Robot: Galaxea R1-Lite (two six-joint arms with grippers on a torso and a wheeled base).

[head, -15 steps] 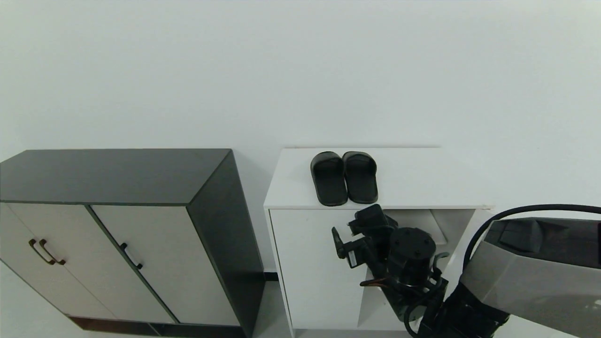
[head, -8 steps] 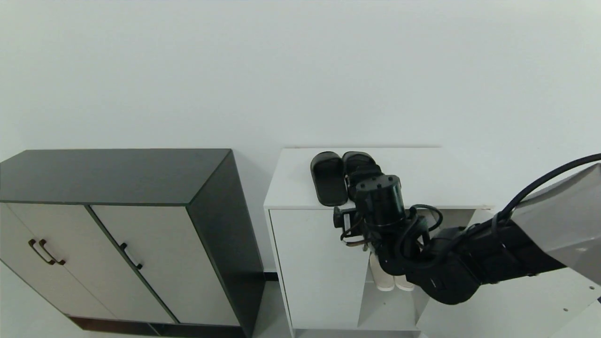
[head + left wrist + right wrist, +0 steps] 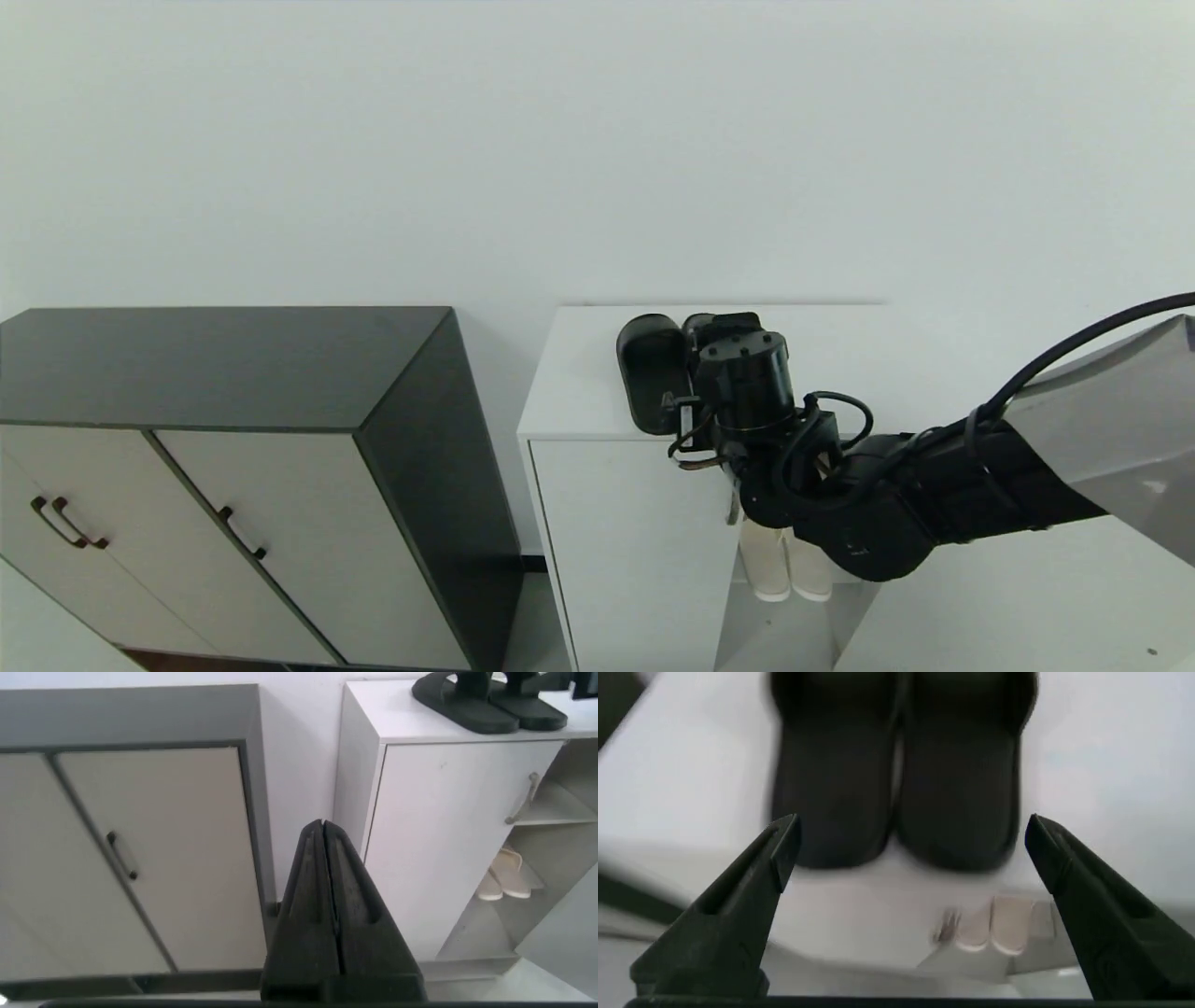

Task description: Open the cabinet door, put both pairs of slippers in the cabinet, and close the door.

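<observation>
A pair of black slippers (image 3: 649, 373) (image 3: 491, 700) (image 3: 896, 765) lies side by side on top of the white cabinet (image 3: 616, 513) (image 3: 448, 831). The cabinet's right door stands open. A pair of white slippers (image 3: 789, 565) (image 3: 502, 875) (image 3: 1008, 924) stands on a lower shelf inside. My right gripper (image 3: 724, 325) (image 3: 910, 835) hovers open just above the black pair, one finger at each side of it, touching neither. The arm covers the right black slipper in the head view. My left gripper (image 3: 324, 849) is shut on nothing, low and well back from the cabinets.
A dark-topped cabinet (image 3: 233, 373) (image 3: 140, 859) with three closed light doors stands directly left of the white one. The white cabinet's left door has a metal handle (image 3: 528, 798). A plain wall runs behind both.
My right arm rose from in front of the open compartment to above the black slippers. The head camera shifted a little, so both cabinets sit lower and further left.
</observation>
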